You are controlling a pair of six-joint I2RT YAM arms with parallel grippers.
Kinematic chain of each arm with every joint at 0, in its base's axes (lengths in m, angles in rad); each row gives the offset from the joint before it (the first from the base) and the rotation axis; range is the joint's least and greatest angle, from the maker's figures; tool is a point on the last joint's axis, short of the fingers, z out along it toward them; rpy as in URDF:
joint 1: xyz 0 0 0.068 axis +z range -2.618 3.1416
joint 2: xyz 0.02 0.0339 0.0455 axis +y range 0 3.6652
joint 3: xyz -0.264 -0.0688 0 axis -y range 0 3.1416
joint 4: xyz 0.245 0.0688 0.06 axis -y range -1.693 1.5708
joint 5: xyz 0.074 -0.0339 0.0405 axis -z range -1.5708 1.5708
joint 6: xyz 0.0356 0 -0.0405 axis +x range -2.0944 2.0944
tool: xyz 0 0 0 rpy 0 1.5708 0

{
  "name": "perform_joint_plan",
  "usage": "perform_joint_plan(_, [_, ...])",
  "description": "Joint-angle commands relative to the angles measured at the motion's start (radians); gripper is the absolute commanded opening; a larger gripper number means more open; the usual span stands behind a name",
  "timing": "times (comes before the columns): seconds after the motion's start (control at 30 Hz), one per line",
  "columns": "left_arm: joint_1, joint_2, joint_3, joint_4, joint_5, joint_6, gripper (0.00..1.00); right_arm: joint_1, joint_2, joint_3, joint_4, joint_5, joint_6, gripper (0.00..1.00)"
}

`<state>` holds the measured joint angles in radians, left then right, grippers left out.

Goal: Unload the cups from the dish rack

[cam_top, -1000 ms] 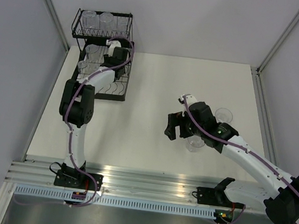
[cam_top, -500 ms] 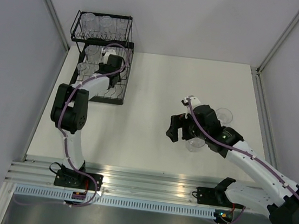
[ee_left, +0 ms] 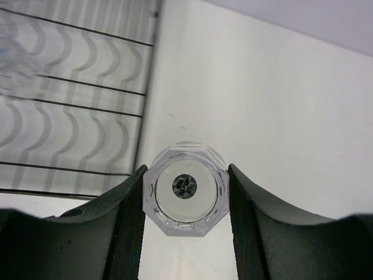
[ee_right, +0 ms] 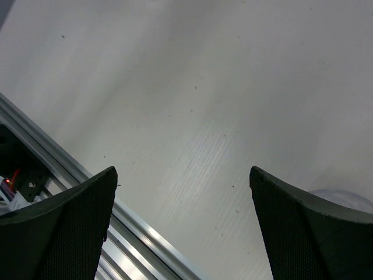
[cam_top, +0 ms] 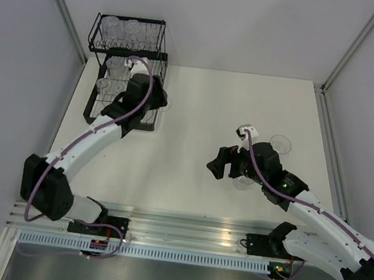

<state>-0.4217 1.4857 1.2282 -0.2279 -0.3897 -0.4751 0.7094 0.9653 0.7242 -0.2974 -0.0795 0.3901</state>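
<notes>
1. The white table stands between grey walls, and an aluminium rail runs along its near edge.
2. The black wire dish rack stands in the far left corner of the table. Several clear cups stand in its upper and lower tiers.
3. The top view hardly shows the load of the left gripper. The left wrist view shows it plainly: the fingers clamp one clear cup, seen end-on with a small round label in its middle. It hangs above the table, just beside the right edge of the rack.
4. The right gripper has its fingers wide apart with nothing between them, above bare table near the rail.
5. Two unloaded cups stand on the right side of the table. The nearer one is partly hidden by the right arm.
</notes>
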Motion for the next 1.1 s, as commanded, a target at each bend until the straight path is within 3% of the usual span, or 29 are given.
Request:
perform_joint_plan(0.0, [-0.041, -0.172, -0.123, 0.050, 0.304, -0.189, 0.02, -0.001, -0.094, -0.086, 0.260, -0.054, 0.082, 0.98])
perform_joint_plan(0.1, [-0.077, -0.330, -0.341, 0.270, 0.528, -0.336, 0.02, -0.001, -0.152, -0.186, 0.476, -0.137, 0.164, 0.98])
perform_joint_plan(0.17, [-0.080, -0.442, -0.533, 0.507, 0.600, -0.475, 0.02, 0.001, -0.162, -0.250, 0.625, -0.179, 0.211, 0.98])
perform_joint_plan(0.3, [-0.089, -0.551, -0.789, 0.784, 0.672, -0.686, 0.02, -0.001, -0.103, -0.334, 0.851, -0.299, 0.367, 0.98])
perform_joint_plan(0.43, [-0.118, -0.564, -0.875, 0.930, 0.681, -0.839, 0.02, -0.001, -0.016, -0.374, 1.082, -0.348, 0.458, 0.98])
perform_joint_plan(0.6, [-0.144, -0.521, -0.964, 1.107, 0.654, -0.962, 0.02, 0.001, 0.035, -0.352, 1.115, -0.365, 0.480, 0.97])
perform_joint_plan(0.8, [-0.212, -0.420, -0.963, 1.165, 0.634, -0.997, 0.02, 0.002, 0.082, -0.336, 1.153, -0.378, 0.492, 0.90])
perform_joint_plan(0.97, [-0.285, -0.360, -0.944, 1.176, 0.592, -0.997, 0.02, 0.010, 0.125, -0.315, 1.205, -0.391, 0.510, 0.73])
perform_joint_plan(1.07, [-0.315, -0.329, -0.938, 1.202, 0.578, -1.002, 0.02, 0.013, 0.144, -0.309, 1.213, -0.396, 0.509, 0.52])
